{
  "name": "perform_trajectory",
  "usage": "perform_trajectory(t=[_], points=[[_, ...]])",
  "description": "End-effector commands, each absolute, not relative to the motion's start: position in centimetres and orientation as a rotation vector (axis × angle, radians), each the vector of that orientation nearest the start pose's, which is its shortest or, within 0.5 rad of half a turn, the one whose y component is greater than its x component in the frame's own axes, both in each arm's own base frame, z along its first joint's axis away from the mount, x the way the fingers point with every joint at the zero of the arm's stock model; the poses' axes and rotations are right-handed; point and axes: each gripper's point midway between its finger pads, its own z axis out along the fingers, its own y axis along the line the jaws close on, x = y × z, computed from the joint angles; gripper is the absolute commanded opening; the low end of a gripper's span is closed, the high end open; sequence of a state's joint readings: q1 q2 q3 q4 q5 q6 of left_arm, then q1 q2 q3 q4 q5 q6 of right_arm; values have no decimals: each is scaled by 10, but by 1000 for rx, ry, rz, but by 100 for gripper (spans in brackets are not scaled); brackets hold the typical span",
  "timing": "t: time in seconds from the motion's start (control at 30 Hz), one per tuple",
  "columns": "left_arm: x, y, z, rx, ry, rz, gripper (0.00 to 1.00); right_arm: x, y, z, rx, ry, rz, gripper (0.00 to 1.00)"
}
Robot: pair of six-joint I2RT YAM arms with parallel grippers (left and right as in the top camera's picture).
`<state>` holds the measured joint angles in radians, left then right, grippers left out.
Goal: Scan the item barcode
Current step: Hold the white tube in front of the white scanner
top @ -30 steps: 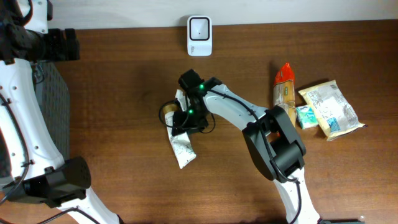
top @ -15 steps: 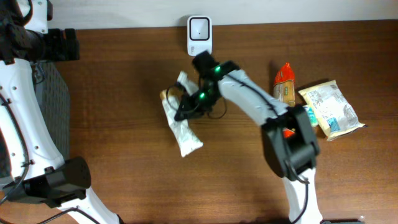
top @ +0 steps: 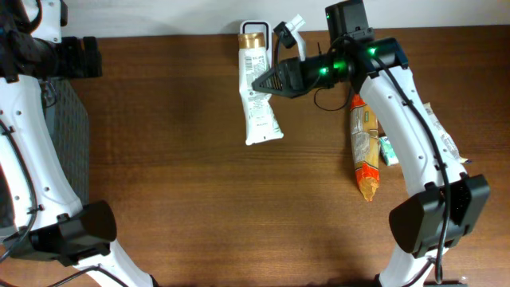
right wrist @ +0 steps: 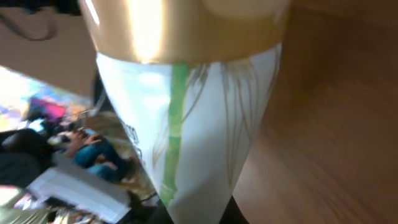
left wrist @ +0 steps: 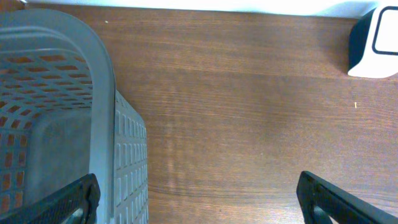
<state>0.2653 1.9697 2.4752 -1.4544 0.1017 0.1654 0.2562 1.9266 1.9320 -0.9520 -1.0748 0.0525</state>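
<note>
Since a second ago the pouch (top: 260,104) is up off the middle of the table (top: 159,199) and now sits at the far edge by the wall, carried there by the right arm, which has swung from mid-table toward the wall. The right gripper (top: 269,80) is clamped on the pouch's right edge, jaws pinched nearly together on the film. The pouch is white with a gold band. The gold end points at the wall and lies over the scanner (left wrist: 375,38), hiding most of it from overhead. The other end points back toward the near side.

In the right wrist view the pouch (right wrist: 186,124) fills the frame, gold band on top, green stripe down the white face, blurred. No barcode is readable there.

The left gripper (left wrist: 196,190) hangs with jaws spread wide and nothing between them, over bare wood, next to the grey basket (left wrist: 99,93) at the left end of the table. The scanner shows in the upper right corner of its view.

On the right side of the table:
- An orange packet (top: 365,151) lies lengthwise.
- A small teal box (top: 389,150) lies just beside it.
- A white-and-blue packet (top: 451,150) is partly hidden by the right arm.
</note>
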Motion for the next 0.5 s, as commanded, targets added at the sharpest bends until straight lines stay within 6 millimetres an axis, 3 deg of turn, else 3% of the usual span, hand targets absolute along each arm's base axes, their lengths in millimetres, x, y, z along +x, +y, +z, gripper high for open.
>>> perform_trajectory(t=[0.0, 0.1, 0.17, 0.3, 0.37, 0.43, 0.47], points=[[439, 103, 331, -68, 2503, 50, 99, 423, 247, 314, -547, 2296, 1016, 4], [439, 103, 332, -68, 2503, 50, 99, 482, 197, 312, -412, 2233, 163, 4], [439, 103, 331, -68, 2503, 50, 99, 516, 194, 306, -504, 2109, -213, 4], [439, 103, 331, -68, 2503, 50, 99, 568, 211, 270, -718, 1974, -394, 4], [439, 103, 331, -68, 2503, 50, 99, 611, 209, 231, -885, 1860, -551, 4], [439, 103, 331, -68, 2503, 50, 99, 640, 208, 191, -1049, 1763, -694, 4], [439, 103, 331, -68, 2503, 50, 99, 645, 209, 183, -1070, 1741, -716, 4]])
